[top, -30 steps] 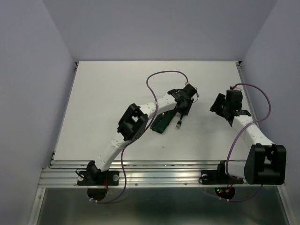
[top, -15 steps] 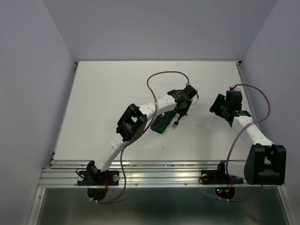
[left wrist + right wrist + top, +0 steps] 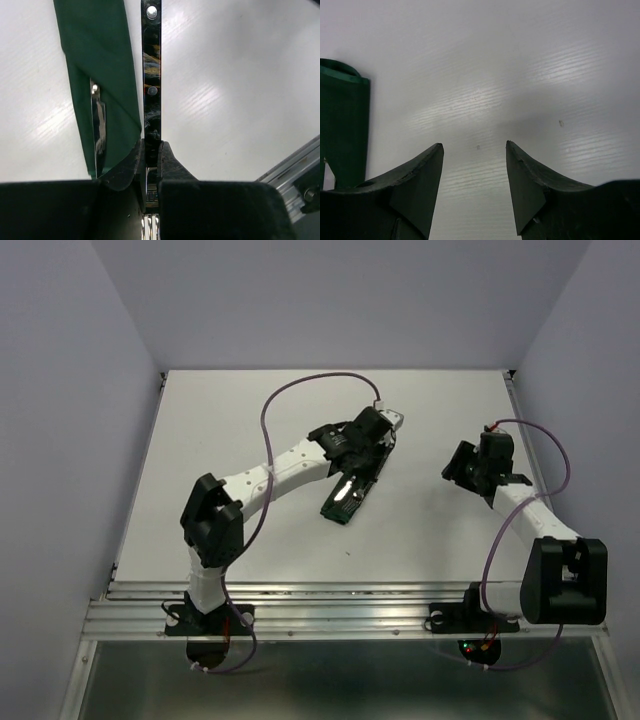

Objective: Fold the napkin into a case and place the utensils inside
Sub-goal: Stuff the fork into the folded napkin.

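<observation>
Green cloth case [image 3: 95, 75] lies flat, the knife [image 3: 98, 125] showing in its fold. My left gripper [image 3: 151, 152] is clamped on the fork [image 3: 151, 90], just beside the case's long edge; the right gripper [image 3: 474, 150] stands apart, away from the case. I worry the fork's handle snags the fold and drags the case open.

1. Left arm [image 3: 290, 462] and right arm [image 3: 535, 515]: white links, black joint housings.
2. Purple cable [image 3: 266, 425] on each.
3. Right gripper [image 3: 474, 145]: black wedge fingers [image 3: 415, 190].
4. Black bases [image 3: 208, 618]; red and green lights [image 3: 466, 647] by the right one.
</observation>
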`<action>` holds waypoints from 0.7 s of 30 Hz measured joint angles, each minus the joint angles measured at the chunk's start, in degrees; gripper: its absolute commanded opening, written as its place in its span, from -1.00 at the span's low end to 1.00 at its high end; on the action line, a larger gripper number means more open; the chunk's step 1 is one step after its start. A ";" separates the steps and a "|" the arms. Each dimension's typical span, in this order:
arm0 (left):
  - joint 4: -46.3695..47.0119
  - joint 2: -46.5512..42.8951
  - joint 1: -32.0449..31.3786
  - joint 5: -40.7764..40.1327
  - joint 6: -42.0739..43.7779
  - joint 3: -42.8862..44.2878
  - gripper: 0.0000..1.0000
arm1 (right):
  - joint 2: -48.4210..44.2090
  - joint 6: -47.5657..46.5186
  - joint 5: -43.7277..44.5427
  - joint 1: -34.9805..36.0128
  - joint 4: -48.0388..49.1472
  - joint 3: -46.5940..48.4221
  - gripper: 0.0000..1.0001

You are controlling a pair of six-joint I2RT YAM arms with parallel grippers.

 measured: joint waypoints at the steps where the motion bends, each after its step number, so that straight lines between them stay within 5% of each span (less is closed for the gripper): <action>1: 0.55 -1.60 0.15 0.09 0.00 -2.45 -1.00 | 0.44 0.00 -0.48 0.00 0.17 0.00 0.15; 10: -0.72 -5.79 3.32 0.50 0.04 -17.53 -1.00 | 9.79 0.81 -6.64 0.90 4.22 3.82 0.09; 21: 0.24 -5.92 5.38 3.02 0.72 -20.24 -1.00 | 35.04 3.17 -9.38 9.55 9.25 28.59 -0.51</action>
